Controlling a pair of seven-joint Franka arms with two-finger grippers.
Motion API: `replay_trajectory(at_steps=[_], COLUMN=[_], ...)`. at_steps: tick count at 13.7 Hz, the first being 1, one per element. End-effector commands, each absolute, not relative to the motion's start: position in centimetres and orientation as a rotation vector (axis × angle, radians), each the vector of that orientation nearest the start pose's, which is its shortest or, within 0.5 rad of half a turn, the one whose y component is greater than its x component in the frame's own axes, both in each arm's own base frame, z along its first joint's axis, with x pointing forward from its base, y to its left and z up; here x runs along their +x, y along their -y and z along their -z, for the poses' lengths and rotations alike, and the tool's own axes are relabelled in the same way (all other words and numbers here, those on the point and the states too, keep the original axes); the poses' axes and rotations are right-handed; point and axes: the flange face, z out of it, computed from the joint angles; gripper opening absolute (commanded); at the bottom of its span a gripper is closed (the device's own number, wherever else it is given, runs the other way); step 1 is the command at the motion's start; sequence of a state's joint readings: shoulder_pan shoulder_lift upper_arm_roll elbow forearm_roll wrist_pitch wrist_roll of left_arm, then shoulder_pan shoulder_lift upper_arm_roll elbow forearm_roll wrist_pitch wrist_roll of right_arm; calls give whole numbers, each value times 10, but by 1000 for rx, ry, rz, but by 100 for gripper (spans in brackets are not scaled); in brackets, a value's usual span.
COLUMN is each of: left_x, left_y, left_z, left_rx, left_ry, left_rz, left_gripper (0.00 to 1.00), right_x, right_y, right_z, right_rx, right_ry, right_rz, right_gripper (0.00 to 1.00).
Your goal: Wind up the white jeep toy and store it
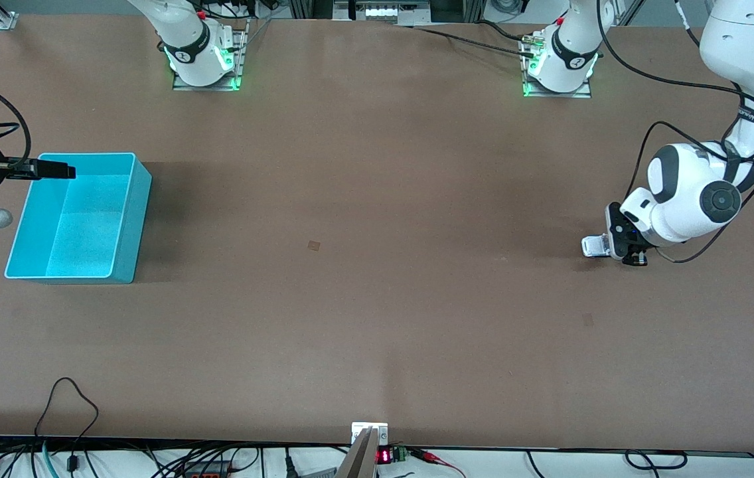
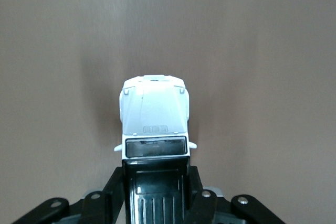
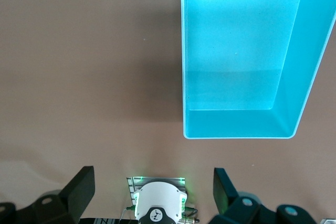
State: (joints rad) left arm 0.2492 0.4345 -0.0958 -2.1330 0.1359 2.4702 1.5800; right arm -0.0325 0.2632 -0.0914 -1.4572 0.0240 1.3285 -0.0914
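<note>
The white jeep toy (image 2: 154,124) is gripped at its black roof by the closed fingers of the left gripper (image 1: 618,247), low on the bench (image 1: 377,299) toward the left arm's end, probably so its wheels can be wound. The right gripper (image 1: 52,170) waits, fingers spread, over the turquoise bin (image 1: 130,219).

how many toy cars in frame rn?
1. The white jeep toy is pinched at its black roof in the left claw, low at the left arm's end of the table. The turquoise bin holds none.
</note>
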Motion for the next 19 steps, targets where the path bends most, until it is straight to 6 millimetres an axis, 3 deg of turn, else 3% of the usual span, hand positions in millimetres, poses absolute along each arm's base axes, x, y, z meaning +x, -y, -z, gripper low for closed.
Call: replay_trajectory(at_steps=[1,10,19], left_x=[559,556,560], left_y=[-107,-162,-182], left_z=[-144,-135,-139], left_rx=[-2252,-2269,-2223], left_ry=[-2269,-2249,-2283], left_rz=[-182,-184,-166], left_gripper=[23,23,28], right_x=[589,586,585], right_y=[61,60,58], right_z=[-512,-511,-512], right_rx=[-3024,-3015,-3012], right_ry=[-52,-40,-35], right_rz=[-601,-630,-642], right_gripper=[100,100,100])
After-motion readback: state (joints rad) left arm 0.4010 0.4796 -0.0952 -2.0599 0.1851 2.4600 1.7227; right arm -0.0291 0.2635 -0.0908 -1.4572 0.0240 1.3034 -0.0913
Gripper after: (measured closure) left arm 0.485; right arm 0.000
